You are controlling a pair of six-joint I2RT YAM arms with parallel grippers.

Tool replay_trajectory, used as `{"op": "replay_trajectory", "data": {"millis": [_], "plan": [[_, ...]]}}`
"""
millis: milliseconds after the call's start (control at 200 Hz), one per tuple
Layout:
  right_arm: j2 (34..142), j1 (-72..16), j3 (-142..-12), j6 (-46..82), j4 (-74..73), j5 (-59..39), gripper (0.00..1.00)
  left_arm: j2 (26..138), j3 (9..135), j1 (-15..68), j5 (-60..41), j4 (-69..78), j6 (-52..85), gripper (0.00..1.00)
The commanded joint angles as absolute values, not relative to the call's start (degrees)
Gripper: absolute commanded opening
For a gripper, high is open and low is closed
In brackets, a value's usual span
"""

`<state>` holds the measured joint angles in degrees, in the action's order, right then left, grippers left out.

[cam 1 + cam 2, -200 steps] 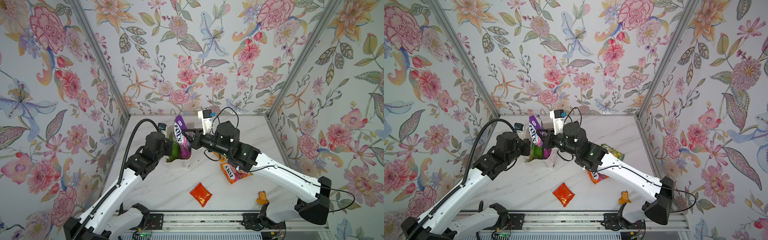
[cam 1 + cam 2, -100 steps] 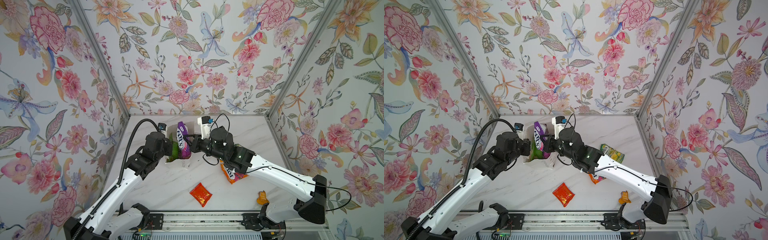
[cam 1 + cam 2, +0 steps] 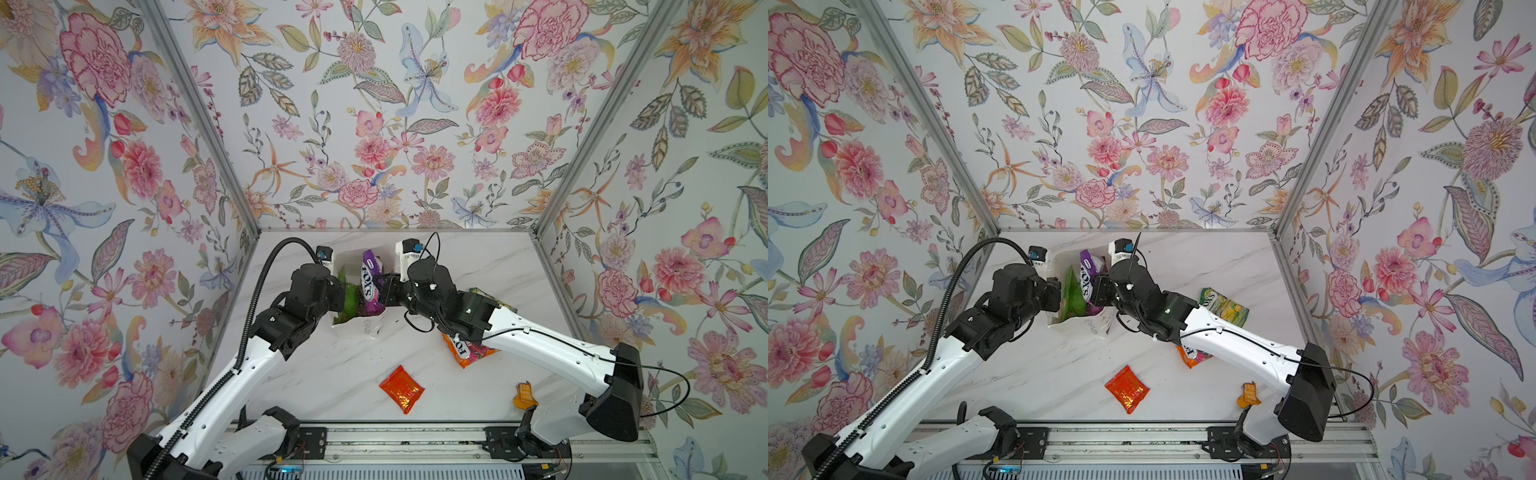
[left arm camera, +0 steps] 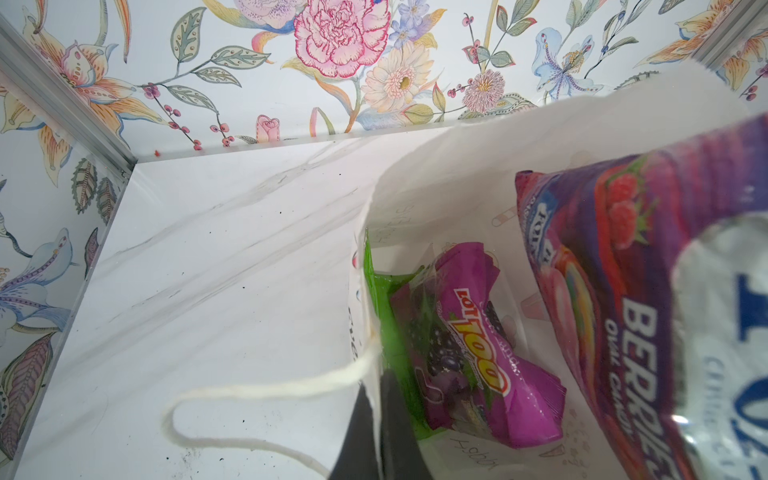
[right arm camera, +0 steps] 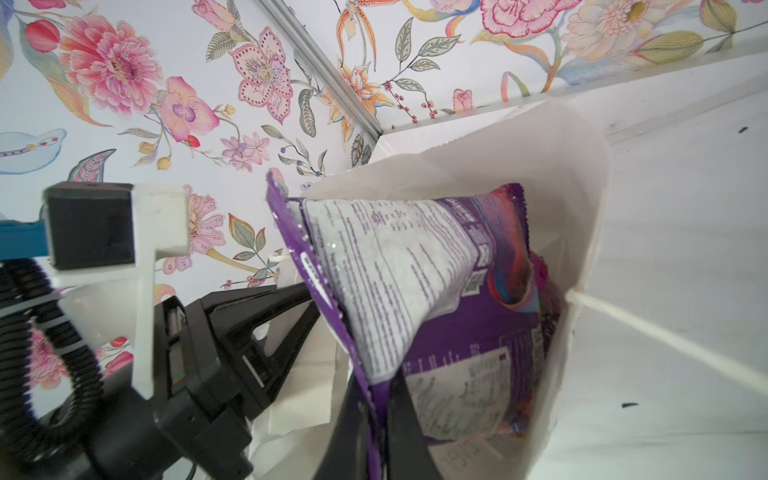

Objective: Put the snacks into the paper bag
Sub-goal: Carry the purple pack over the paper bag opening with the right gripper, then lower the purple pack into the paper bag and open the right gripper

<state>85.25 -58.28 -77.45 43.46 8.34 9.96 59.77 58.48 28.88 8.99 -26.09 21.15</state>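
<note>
- While the left gripper [image 4: 376,395] pinches one wall of the bag [image 3: 361,328], jaws tight on the paper, the bag stands open-mouthed towards the back of the table [image 3: 324,374].
- The right gripper [image 5: 376,401] is clamped on the edge of a purple pack [image 3: 369,286], which is half inside the bag with its top poking out.
- Down inside lie a green packet [image 4: 376,299] and a magenta packet [image 4: 478,345].
- Out on the table are a red foil pack [image 3: 401,388], an orange pouch [image 3: 465,353] partly under the right arm, a green pouch [image 3: 1223,306] behind that arm, and an orange sachet [image 3: 524,395] front right.
</note>
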Motion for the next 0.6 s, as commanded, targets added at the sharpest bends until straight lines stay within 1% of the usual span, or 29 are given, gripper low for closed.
{"op": "replay_trajectory", "data": {"millis": [0,550,595], "plan": [[86.9,-58.1,-80.1,44.2,9.3,11.5,0.00,58.9,59.6,28.3,10.3,-24.0,19.8,0.00],[89.7,-58.0,-82.7,43.6,13.7,15.2,0.00,58.6,59.6,28.3,10.3,-24.0,19.8,0.00],[89.9,-58.0,-82.8,43.3,13.8,15.2,0.02,58.6,59.6,28.3,10.4,-24.0,19.8,0.00]]}}
